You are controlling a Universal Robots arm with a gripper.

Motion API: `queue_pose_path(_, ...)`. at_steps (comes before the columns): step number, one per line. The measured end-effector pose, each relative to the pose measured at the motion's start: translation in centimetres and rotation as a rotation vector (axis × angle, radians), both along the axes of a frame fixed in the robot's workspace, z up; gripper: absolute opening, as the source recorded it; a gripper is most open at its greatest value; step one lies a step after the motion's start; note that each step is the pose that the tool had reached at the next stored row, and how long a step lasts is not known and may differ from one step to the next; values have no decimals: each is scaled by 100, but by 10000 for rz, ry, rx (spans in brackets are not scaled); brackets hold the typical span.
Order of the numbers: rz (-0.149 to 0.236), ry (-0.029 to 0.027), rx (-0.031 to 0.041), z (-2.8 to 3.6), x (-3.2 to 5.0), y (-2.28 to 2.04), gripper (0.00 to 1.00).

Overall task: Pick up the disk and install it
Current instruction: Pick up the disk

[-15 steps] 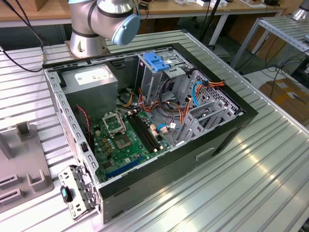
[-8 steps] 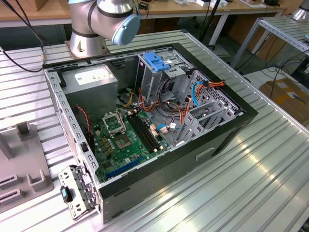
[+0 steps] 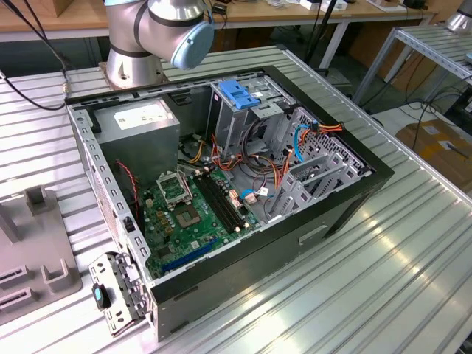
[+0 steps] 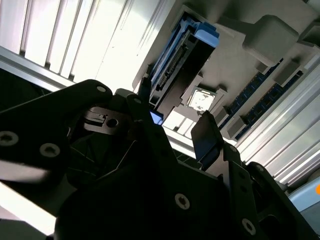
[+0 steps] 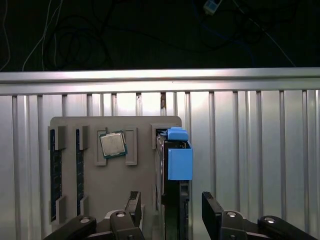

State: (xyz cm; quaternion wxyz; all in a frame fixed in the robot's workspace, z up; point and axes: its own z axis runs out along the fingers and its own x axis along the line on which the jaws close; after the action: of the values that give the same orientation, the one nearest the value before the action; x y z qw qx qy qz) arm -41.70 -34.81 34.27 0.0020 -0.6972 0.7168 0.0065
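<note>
Overhead light streaks glare across the ribbed silver aluminium worktop (image 3: 383, 287); in the second wrist view it blows out white, leaving the black metal hand (image 4: 174, 107) a murky silhouette.

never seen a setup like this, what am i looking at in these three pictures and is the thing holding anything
This is one robot arm mounted on a ribbed metal table. The exterior view comes from a camera off the arm and shows an open computer case lying on that table, its motherboard exposed. Both wrist views come from cameras riding on the arm, looking past its hand. Below the hand is a grey holder tray with a processor chip and the disk, a drive in a blue carrier standing on edge. The hand is open, one finger on each side of the disk, gripping nothing yet.
</note>
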Motion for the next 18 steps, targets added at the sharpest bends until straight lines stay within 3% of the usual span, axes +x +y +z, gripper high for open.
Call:
queue_pose_path(4, 1, -1, 0, -35, 0, 0, 60)
queue_pose_path(18, 385, -14, 16, -366, -9, 6, 60)
